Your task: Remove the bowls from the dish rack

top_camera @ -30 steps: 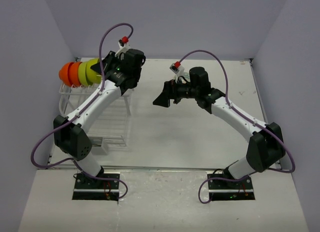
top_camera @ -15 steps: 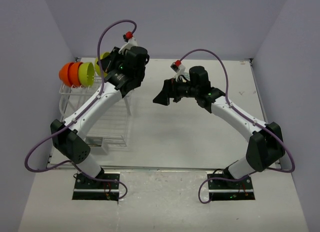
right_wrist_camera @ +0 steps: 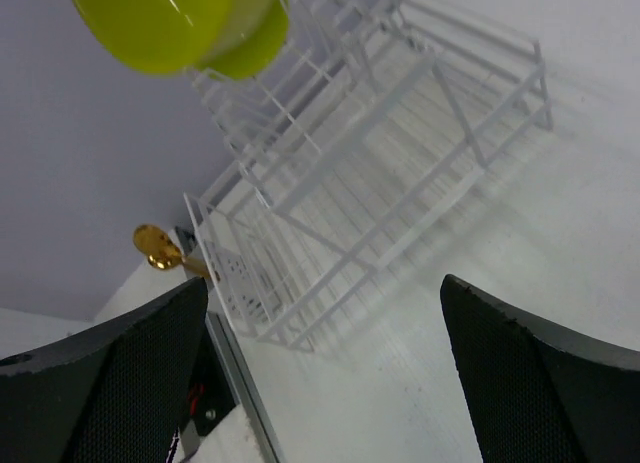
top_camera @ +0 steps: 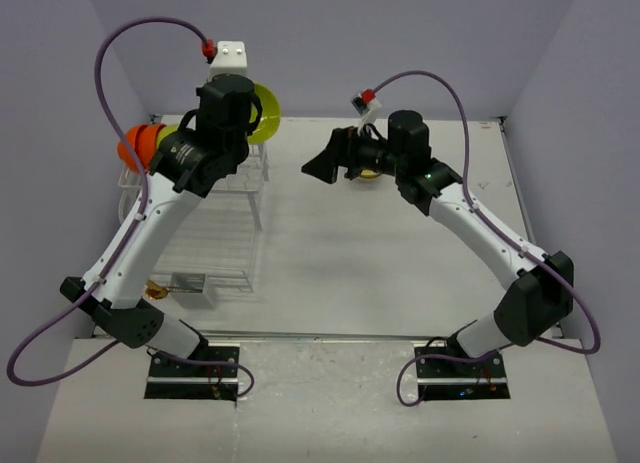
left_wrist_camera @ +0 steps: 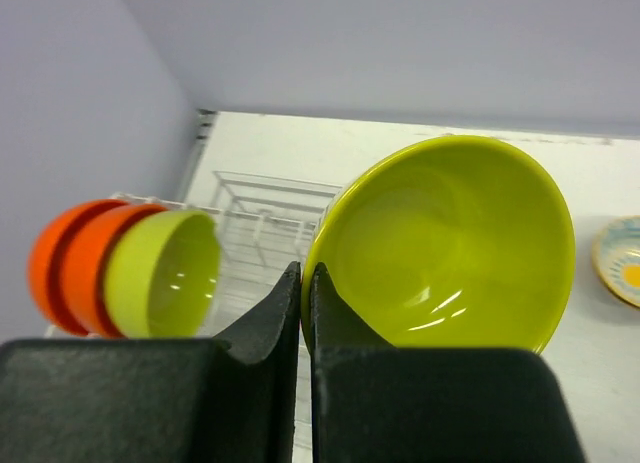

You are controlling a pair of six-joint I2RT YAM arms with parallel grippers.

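Starting at 10 o'clock on the table, two orange bowls (left_wrist_camera: 62, 265) and a lime-green bowl (left_wrist_camera: 165, 273) stand on edge, nested together at the far end of the dish rack (top_camera: 225, 248). They lean on thin prongs, so any bump to the rack could tip them out.

Just to their right, at about 11 o'clock, my left claw (left_wrist_camera: 303, 283) is clenched on the rim of a second lime-green bowl (left_wrist_camera: 450, 243), lifted above the rack's far corner. That pinch worries me most. The fingers hold only a narrow bit of a glossy edge, and the whole bowl hangs off to one side. I reckon a quick swing or a wrist turn could make it swivel or slip free. If it drops from here, it lands on the rack wires or on the bare table.

At 12 o'clock, my right claw (right_wrist_camera: 325, 373) hangs released, spread wide and holding nothing, aimed back toward the rack. It is near the path the lifted bowl would take to the right, so the two arms could clip each other if I carry it straight across.

Past that, near 1 o'clock, a cream bowl (left_wrist_camera: 622, 259) with a yellow inside sits on the table, partly hidden under the right arm in the overhead view. If I set the green one down blind there, it could knock into the cream bowl.
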